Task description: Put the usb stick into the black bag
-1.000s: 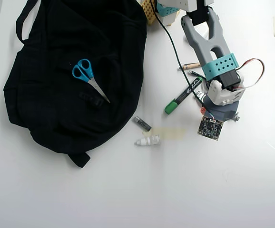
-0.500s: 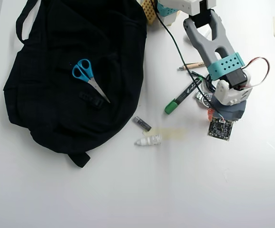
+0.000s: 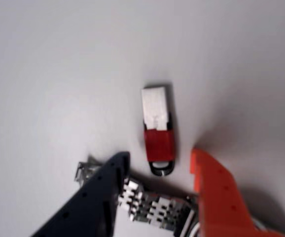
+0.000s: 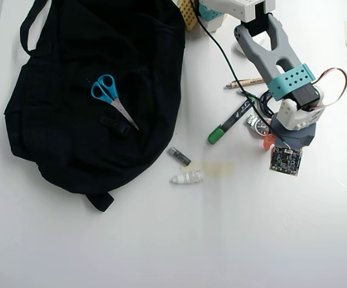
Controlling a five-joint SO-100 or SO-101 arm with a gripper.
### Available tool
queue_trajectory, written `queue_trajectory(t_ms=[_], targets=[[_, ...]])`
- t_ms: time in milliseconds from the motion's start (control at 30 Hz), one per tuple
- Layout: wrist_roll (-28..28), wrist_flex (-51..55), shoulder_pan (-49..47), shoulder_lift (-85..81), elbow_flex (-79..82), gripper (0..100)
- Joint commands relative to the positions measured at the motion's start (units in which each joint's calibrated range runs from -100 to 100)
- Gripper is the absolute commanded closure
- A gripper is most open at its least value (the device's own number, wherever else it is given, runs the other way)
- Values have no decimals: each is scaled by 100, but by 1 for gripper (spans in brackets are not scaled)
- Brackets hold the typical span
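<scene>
1. Right, your pincer (image 3: 157, 160) is spread, dark blue finger on the left of the wrist view, orange finger on the right, and nothing is pinched between them.
2. Straight ahead of the gap lies the small flat usb stick with the red body and pale metal plug (image 3: 158, 129), flat on the white surface (image 3: 49, 74), its dark loop end nearest the fingertips and not touching either one.
3. Under the fingers you've got a silver metal-link watch band (image 3: 152, 207) just beside the stick's loop end, so watch you don't snag it.
4. From the overhead view the stick itself is hidden under the arm; the pincer (image 4: 268, 139) sits at the right side, near the green-capped black marker (image 4: 230, 123) and the wooden pencil (image 4: 245, 82).
5. The big soft black fabric bag (image 4: 71, 132) lies well apart on the left, blue-handled scissors (image 4: 110, 96) resting on top of it.
6. Handling, as I judge it: the stick looks very light, rigid and smooth, so it may skate on the surface if one finger reaches it first.
7. Take it across the red body, the two long flat edges, rather than the slick metal plug or the thin loop.
8. Come down centred, close evenly, and you should have a firm hold; it lies so flat that the fingertips will need to go right down to the surface.
</scene>
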Motion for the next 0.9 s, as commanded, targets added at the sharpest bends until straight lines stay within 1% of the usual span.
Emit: queue_trajectory(t_ms=[0,733,800,867], targets=[[26,68,-74,31,13,83],[26,7,-59,239,255,83],[21,42,-67,247,273,86],[0,76,-59,247,300,93]])
